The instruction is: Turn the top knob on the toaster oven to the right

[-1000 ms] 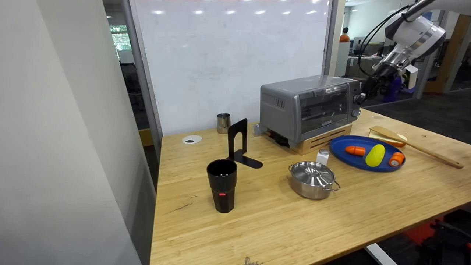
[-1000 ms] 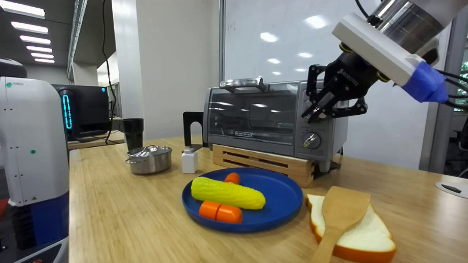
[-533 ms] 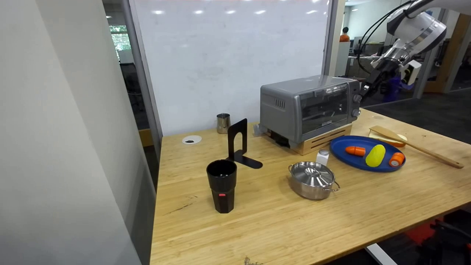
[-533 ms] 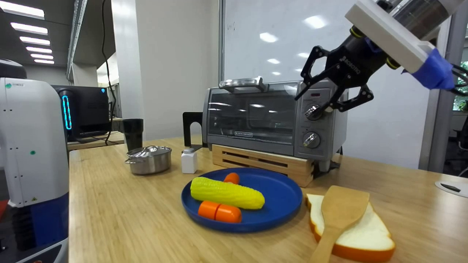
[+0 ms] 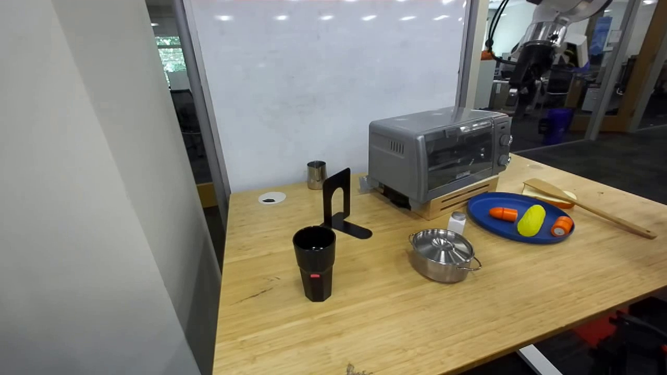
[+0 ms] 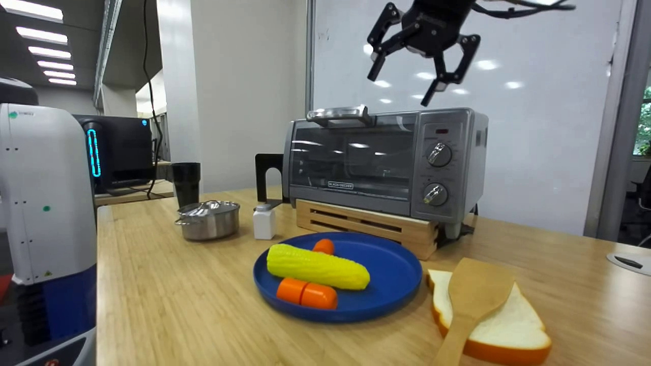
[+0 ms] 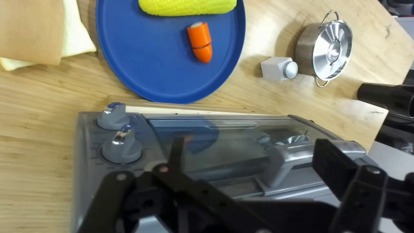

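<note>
The grey toaster oven [image 6: 351, 157] stands at the back of the table on a wooden stand. On its control panel the top knob [image 6: 439, 154] is bare, its shiny grip slanted from upper right to lower left, with the lower knob [image 6: 435, 194] beneath it. My gripper [image 6: 399, 90] hangs in the air above the oven's upper edge, clear of the knob, jaws spread and holding nothing. In the wrist view the gripper's [image 7: 250, 145] fingers straddle the view of the door handle [image 7: 297, 155], while the top knob [image 7: 122, 147] lies to their left, untouched.
A blue plate [image 6: 394, 272] with toy corn and orange pieces lies before the oven. Nearby are a bread slice [image 6: 519, 325] under a wooden spatula [image 6: 480, 287], a white bottle [image 6: 264, 223], a lidded pot [image 6: 211, 223], a black cup [image 5: 315, 265] and a black bookend [image 5: 336, 179].
A second ago the gripper was shut in front of the top knob. It then opened at the knob, and has since risen away above the oven, uncovering the knob.
</note>
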### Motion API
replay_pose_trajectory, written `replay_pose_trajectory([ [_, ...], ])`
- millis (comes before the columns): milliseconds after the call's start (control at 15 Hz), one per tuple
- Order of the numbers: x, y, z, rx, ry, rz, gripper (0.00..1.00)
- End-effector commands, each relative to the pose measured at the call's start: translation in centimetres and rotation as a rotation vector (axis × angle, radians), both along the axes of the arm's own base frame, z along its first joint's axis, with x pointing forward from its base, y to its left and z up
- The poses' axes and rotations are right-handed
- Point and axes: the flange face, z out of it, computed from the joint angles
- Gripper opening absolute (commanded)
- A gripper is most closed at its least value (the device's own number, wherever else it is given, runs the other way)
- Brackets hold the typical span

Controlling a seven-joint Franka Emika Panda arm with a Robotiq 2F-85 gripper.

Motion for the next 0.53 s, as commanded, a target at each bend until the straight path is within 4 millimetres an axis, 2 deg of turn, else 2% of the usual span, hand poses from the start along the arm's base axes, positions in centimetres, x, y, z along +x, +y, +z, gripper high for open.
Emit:
replay_pose_trajectory([
  [0,-0.6,6.3,3.2,-0.161,0.103,-0.038,1.00],
  [200,-0.7,10.8,5.0,-0.306,0.209,-0.075,1.00],
  [467,-1.9,15.3,5.3,-0.511,0.312,-0.169,1.00],
])
